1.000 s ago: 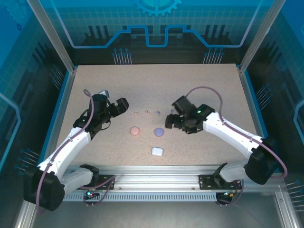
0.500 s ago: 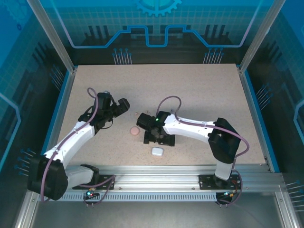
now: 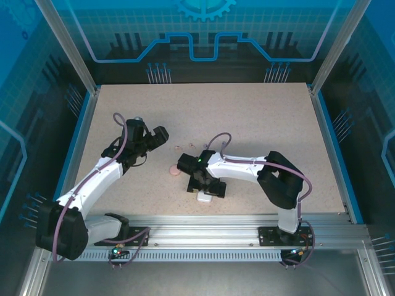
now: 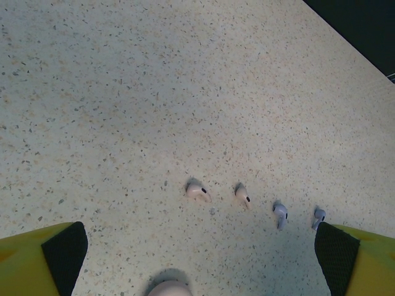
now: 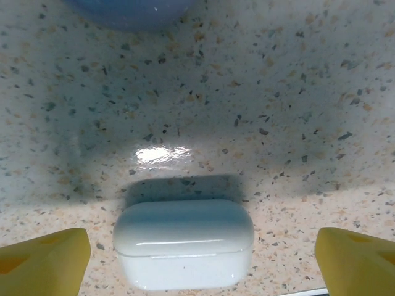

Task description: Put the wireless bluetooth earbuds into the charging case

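White case (image 5: 183, 243) between open right hand (image 5: 200, 262), purple case (image 5: 129, 11) cropped, left hand (image 4: 199, 256) open

Earbuds (image 4: 242, 195) in row behind round case (image 3: 174, 171); boxy case (image 5: 184, 242) nearer, right of it.

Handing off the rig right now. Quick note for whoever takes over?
Left gripper: open, empty, looking down on the loose row of pink earbuds and purple earbuds on the table.
Right gripper: open, straddling the white case without touching it; the lid looks shut.
Pink case lies left of the right gripper; purple case is just beyond the white one.
Done: those four earbuds are not seated yet.
Left: open the cases and insert the earbuds.
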{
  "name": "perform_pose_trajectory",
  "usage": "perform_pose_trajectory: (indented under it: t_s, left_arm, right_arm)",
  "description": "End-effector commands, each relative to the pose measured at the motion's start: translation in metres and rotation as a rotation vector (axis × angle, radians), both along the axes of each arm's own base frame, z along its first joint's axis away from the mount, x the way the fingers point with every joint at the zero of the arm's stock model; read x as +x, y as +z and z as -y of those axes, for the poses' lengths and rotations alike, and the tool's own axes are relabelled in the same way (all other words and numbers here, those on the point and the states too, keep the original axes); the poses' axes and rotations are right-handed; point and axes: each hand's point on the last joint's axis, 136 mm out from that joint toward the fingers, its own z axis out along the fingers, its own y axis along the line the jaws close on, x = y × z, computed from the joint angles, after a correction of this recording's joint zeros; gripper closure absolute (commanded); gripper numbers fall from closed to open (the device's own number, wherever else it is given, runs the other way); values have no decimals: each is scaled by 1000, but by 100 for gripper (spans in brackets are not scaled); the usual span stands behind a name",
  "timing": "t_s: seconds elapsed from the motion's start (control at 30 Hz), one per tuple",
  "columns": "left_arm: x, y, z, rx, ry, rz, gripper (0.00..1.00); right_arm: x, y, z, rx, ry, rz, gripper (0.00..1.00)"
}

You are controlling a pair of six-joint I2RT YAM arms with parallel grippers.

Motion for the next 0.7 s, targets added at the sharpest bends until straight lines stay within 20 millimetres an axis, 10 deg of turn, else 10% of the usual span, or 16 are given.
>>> perform_pose_trajectory:
  t_s: [0.0, 0.67]
  left_arm:
    - [2, 4, 0, 10, 2, 20, 1]
    - [2, 2, 1, 3, -1, 17, 1]
  right_arm:
    - [-11, -11, -2, -6, -15, -30, 7]
    - [-18, -25, -5, 5, -9, -50, 17]
